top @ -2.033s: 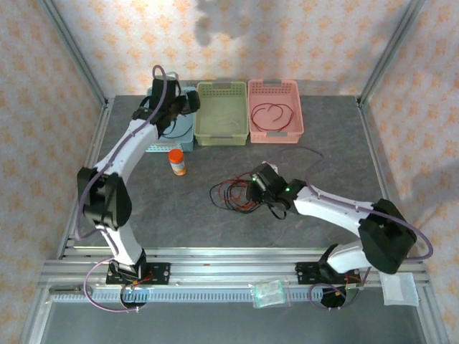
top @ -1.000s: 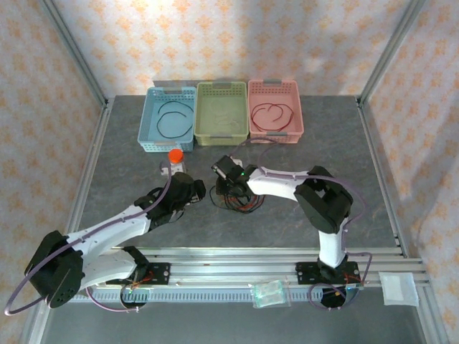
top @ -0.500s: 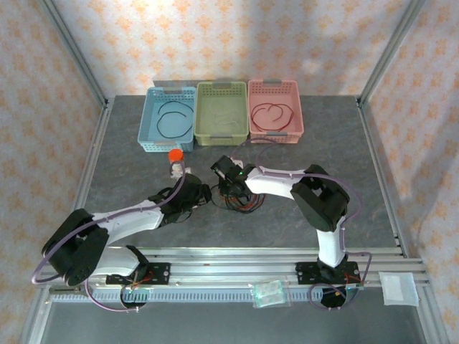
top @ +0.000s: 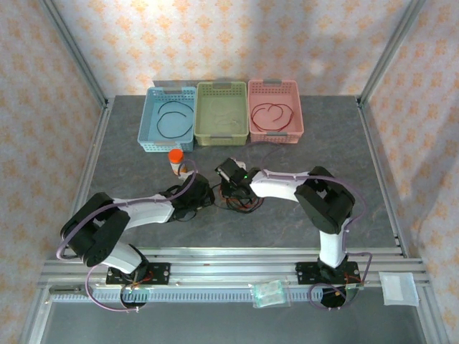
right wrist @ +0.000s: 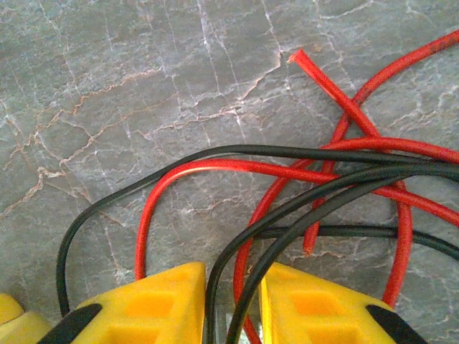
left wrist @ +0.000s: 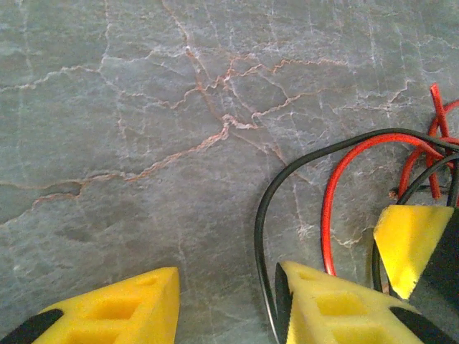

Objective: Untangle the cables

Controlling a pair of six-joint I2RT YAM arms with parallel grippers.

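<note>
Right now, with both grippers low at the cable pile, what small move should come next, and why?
Probably close the right gripper fully: two black cables already run between its yellow fingers, which still look slightly apart. The left gripper is still partly open, with a black cable just inside one finger, so it should close too.

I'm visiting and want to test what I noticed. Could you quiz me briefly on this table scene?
1. Which basket holds no dark cable: blue, green or pink?
2. True or false: black strands of the tangled cables run between the right gripper fingers.
3. What stands beside the left arm, near the blue basket?

Key: 1. Green. 2. True. 3. An orange-capped bottle.
</note>
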